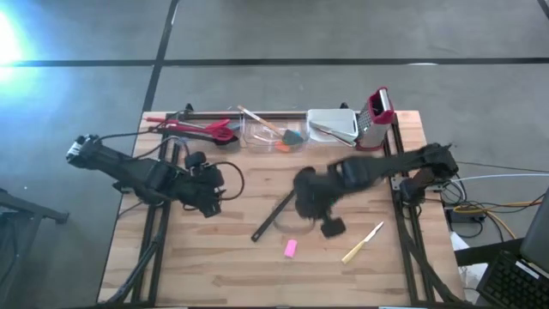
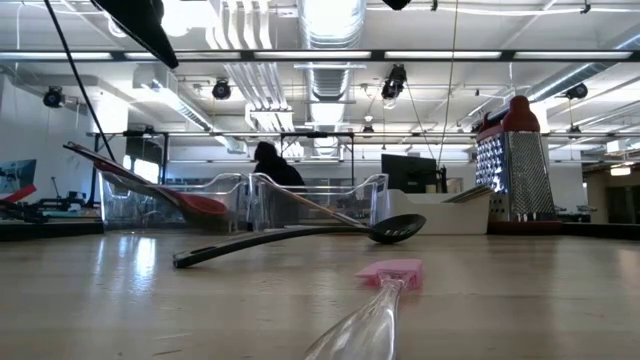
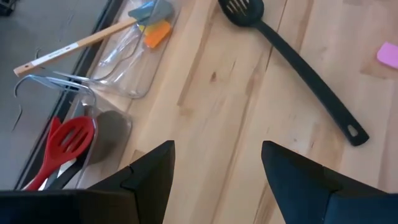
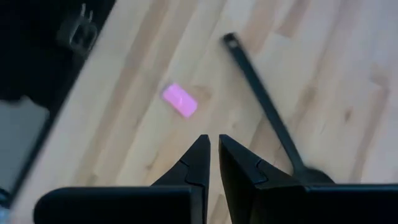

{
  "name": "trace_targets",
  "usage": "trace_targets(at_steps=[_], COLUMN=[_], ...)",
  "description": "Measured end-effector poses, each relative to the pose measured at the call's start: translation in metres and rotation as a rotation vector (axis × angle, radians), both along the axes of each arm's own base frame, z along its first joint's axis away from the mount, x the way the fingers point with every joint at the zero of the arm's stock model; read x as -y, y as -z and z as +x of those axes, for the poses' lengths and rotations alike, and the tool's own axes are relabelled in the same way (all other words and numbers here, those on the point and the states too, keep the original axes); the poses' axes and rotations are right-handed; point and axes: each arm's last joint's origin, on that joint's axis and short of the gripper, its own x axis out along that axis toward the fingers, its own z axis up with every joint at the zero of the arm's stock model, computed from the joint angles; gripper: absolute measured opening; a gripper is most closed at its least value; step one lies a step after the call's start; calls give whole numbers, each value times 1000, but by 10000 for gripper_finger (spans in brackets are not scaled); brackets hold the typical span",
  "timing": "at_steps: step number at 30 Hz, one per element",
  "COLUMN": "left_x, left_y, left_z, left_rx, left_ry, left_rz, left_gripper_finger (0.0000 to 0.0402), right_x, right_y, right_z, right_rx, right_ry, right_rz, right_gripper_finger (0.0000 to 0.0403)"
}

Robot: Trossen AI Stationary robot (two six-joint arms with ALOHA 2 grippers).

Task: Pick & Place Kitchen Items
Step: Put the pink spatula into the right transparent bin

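- No writing or brand can be read on anything here.
- The left tool hangs over the left part of the wooden surface, its fingers partly open with nothing between them; bare wood lies under it.
- The right tool hovers near the middle of the surface, its two fingers almost touching and holding nothing.
- The black slotted spoon lies flat and diagonal near the middle, its head tucked under the right arm in the high view; the handle end points toward the front edge.
- The pink scraper lies just to the right of the spoon's handle end, apart from it; open wood surrounds it toward the front edge.
- A knife with a pale yellow handle lies to the right of the scraper, near the right-hand frame rail.
- Along the far edge stand the containers: red utensils at the left; a clear tub with a wooden-handled tool and small blue and orange pieces; a white tub; the steel box grater with red top at the far right corner.
- A person shows dimly in the room beyond.
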Motion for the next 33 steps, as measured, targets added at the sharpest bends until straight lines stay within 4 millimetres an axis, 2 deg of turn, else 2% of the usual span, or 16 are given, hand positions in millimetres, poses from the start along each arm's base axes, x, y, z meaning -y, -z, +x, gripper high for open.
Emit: trace_targets(at_steps=[3,7,11,15,18,22,28,33], left_x=[-2,-4,-5,-5,-5,-5,-5,-5], left_y=[-4,-8,-9,-9,-9,-8,-8,-8], left_z=[-5,-10,-11,-11,-11,-12,-12,-12], left_rx=[21,39,45,39,37,26,19,17], left_ry=[-1,-2,0,14,13,14,30,31], left_rz=[-6,-11,-12,-2,-1,3,16,16], left_gripper_finger=[245,245,245,245,245,245,245,245], right_x=[-21,-38,-46,-51,-53,-55,-61,-67], right_y=[25,57,76,83,89,98,120,142], right_z=[-3,-11,-9,-2,0,3,20,34], right_rx=[-11,-82,-53,13,34,54,91,40], right_ry=[-52,-56,36,95,107,142,155,149], right_rz=[-117,-214,-160,-55,2,39,65,37], right_gripper_finger=[28,28,29,35,58,110,185,216])
